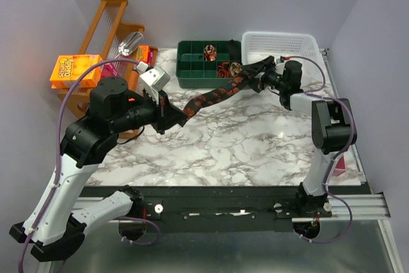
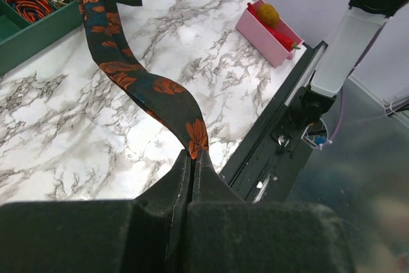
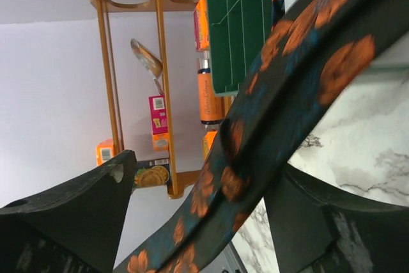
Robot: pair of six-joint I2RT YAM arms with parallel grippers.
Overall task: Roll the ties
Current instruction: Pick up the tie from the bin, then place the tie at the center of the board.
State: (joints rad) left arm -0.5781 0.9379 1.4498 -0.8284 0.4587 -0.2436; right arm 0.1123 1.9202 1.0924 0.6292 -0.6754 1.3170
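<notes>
Left gripper (image 2: 193,158) is pinching the narrow tip of the tie (image 1: 217,94) between fully closed fingers; in the left wrist view the fabric is coming straight out of the seam between the two pads. From there the tie is running as a flat, slightly twisted strip up and away across the marble table (image 1: 255,145), hanging in the air rather than lying on it, toward the right gripper (image 1: 259,75). Right gripper is standing with its fingers (image 3: 70,209) wide apart; the strip is passing through the gap between them, and no clamping is showing in the right wrist view, though whether the cloth is brushing the far finger cannot be told. The tie's far end is lying past that gripper, near the front edge of the white basket (image 1: 281,43). The green compartment tray (image 1: 192,75) is sitting at the back of the table just left of the basket, with coiled ties (image 2: 25,4) resting in separate compartments. A wooden rack (image 1: 108,23) and an orange box (image 1: 73,70) are standing at the far left. A pink box (image 2: 271,33) is sitting near the table's right edge.
</notes>
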